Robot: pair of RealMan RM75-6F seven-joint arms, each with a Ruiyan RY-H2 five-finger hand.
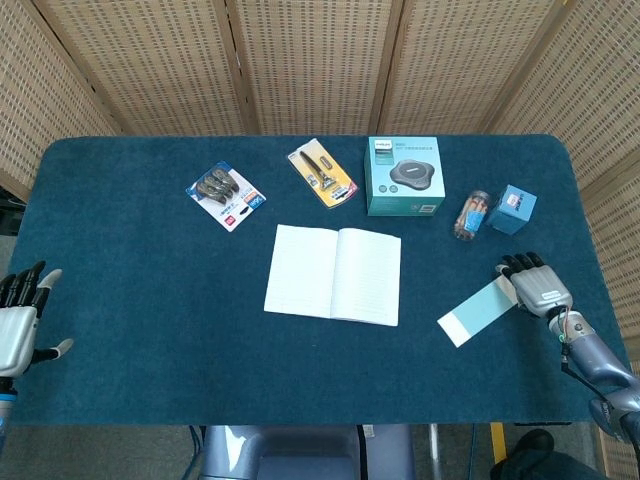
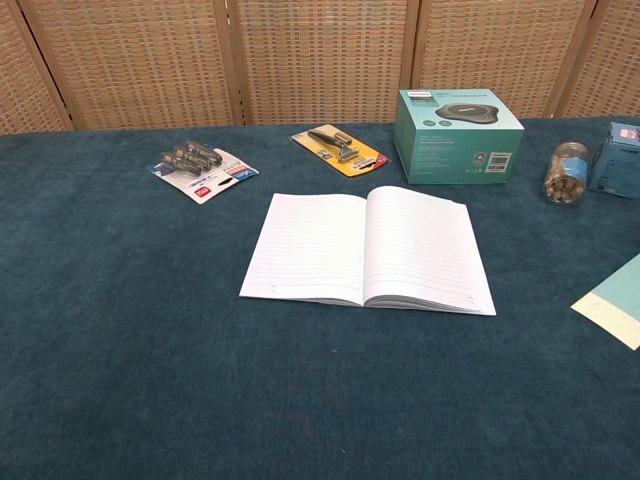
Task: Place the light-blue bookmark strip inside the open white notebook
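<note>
The open white notebook point(image 1: 333, 274) point(image 2: 365, 250) lies flat at the middle of the blue table. The light-blue bookmark strip point(image 1: 475, 313) point(image 2: 612, 305) lies flat on the cloth to its right, slanted, its whitish end nearest me. My right hand point(image 1: 533, 280) rests low at the strip's far right end, back up, dark fingertips pointing away; it touches the strip's edge and I see no grip on it. My left hand point(image 1: 18, 320) hovers at the table's left edge with fingers spread and nothing in it. Neither hand shows in the chest view.
Along the back stand a teal box point(image 1: 404, 177), a yellow razor pack point(image 1: 322, 175) and a card of clips point(image 1: 226, 195). A small jar point(image 1: 472, 214) and a blue box point(image 1: 512, 209) sit just beyond my right hand. A wicker screen point(image 1: 320, 60) closes the rear.
</note>
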